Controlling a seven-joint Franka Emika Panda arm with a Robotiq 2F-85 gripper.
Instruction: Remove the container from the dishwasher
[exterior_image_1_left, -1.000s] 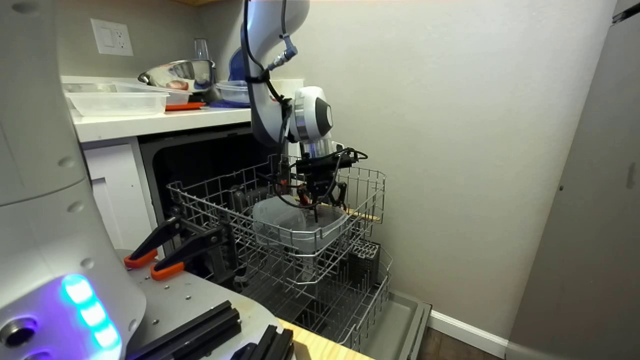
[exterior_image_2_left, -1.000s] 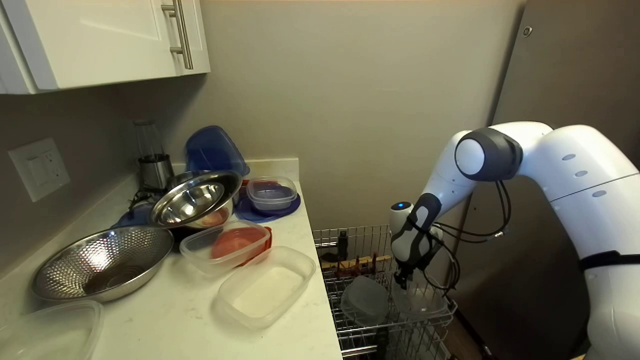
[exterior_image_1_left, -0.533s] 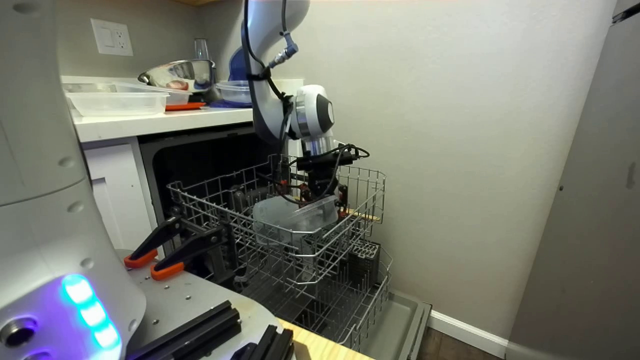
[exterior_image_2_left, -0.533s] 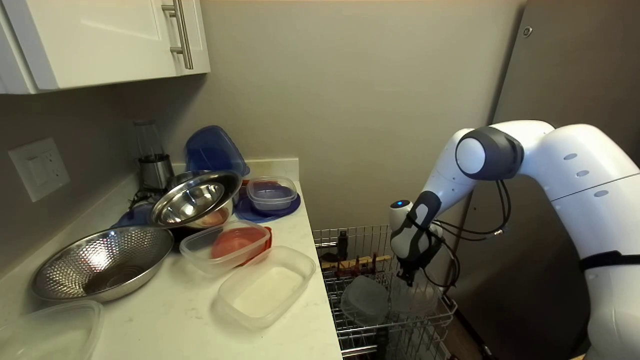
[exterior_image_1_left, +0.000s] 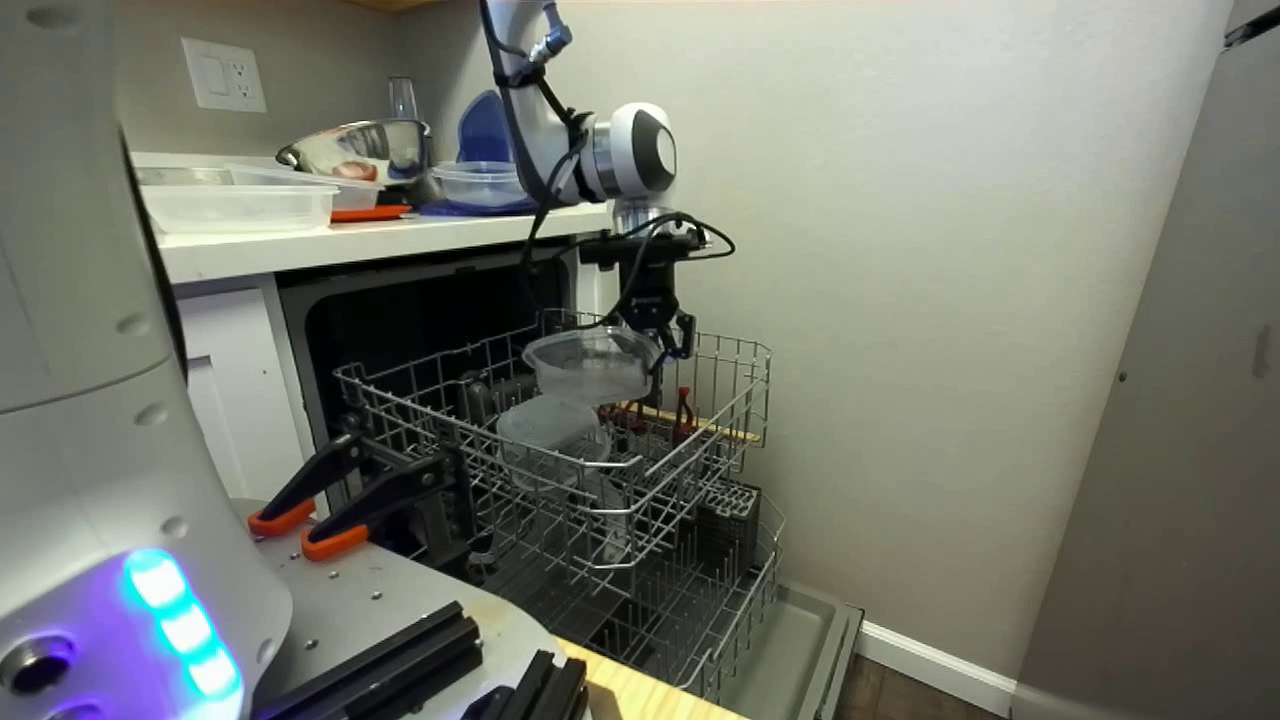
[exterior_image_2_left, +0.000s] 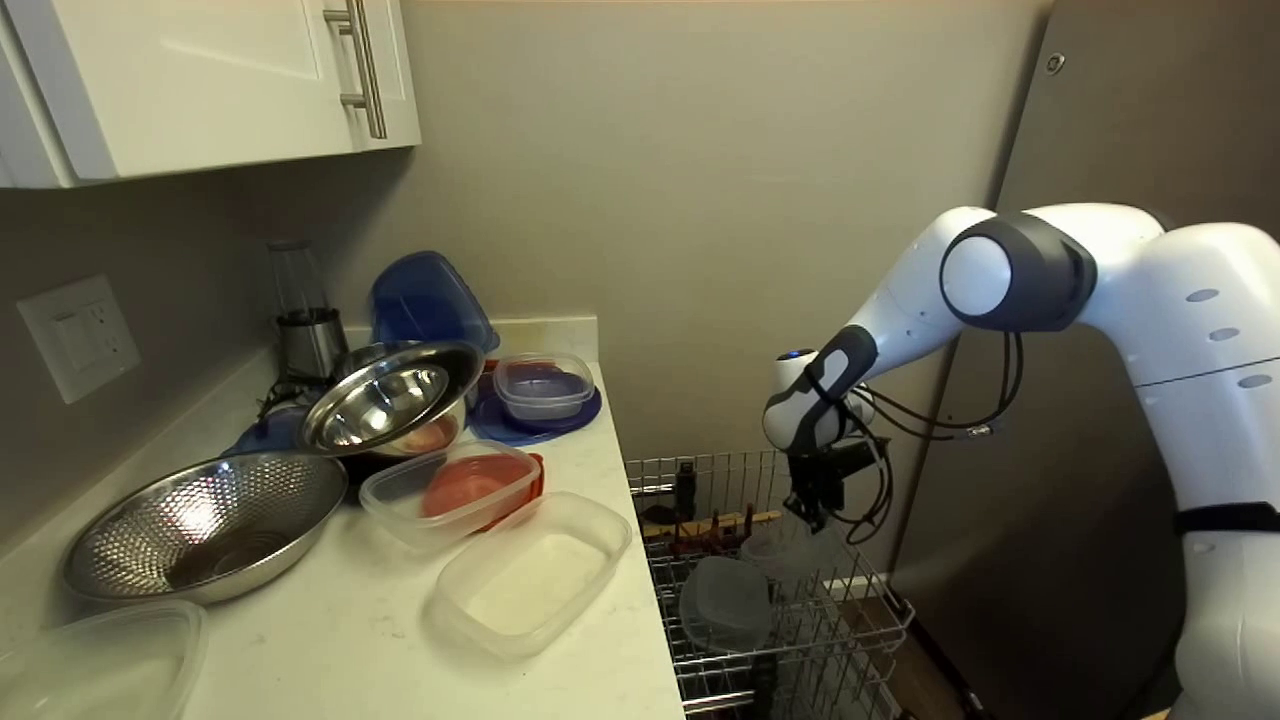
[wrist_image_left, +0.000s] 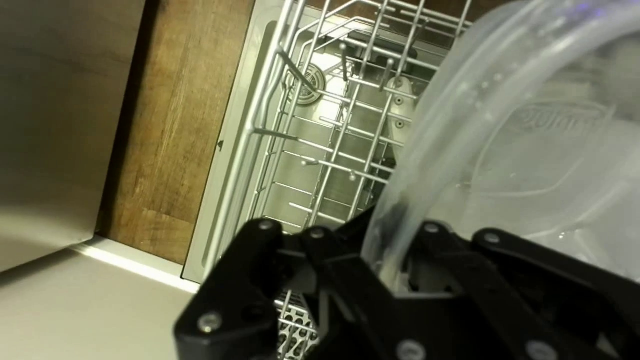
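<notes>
A clear plastic container (exterior_image_1_left: 588, 368) hangs from my gripper (exterior_image_1_left: 662, 355), which is shut on its rim. It is held above the upper wire rack (exterior_image_1_left: 612, 512) of the dishwasher (exterior_image_1_left: 420, 310). The container also shows in an exterior view (exterior_image_2_left: 795, 553), beside and below the gripper (exterior_image_2_left: 812, 515). In the wrist view the container (wrist_image_left: 540, 150) fills the right side, its rim between the fingers (wrist_image_left: 387, 250); the fingertips are partly hidden behind it. A second cloudy container (exterior_image_1_left: 545, 435) lies in the upper rack, seen also in an exterior view (exterior_image_2_left: 728, 603).
A counter (exterior_image_2_left: 590, 655) beside the rack bears clear containers (exterior_image_2_left: 535, 575), a steel colander (exterior_image_2_left: 210, 525), steel bowls (exterior_image_2_left: 390, 405) and blue lids (exterior_image_2_left: 425, 300). A fridge (exterior_image_2_left: 1080, 430) stands opposite. A wooden utensil (exterior_image_1_left: 735, 432) lies in the rack. The dishwasher door (exterior_image_1_left: 790, 650) is down.
My gripper was lower, at the container inside the rack. The container tilted half a second ago and is now lifted above the rack. The arm has moved up.
</notes>
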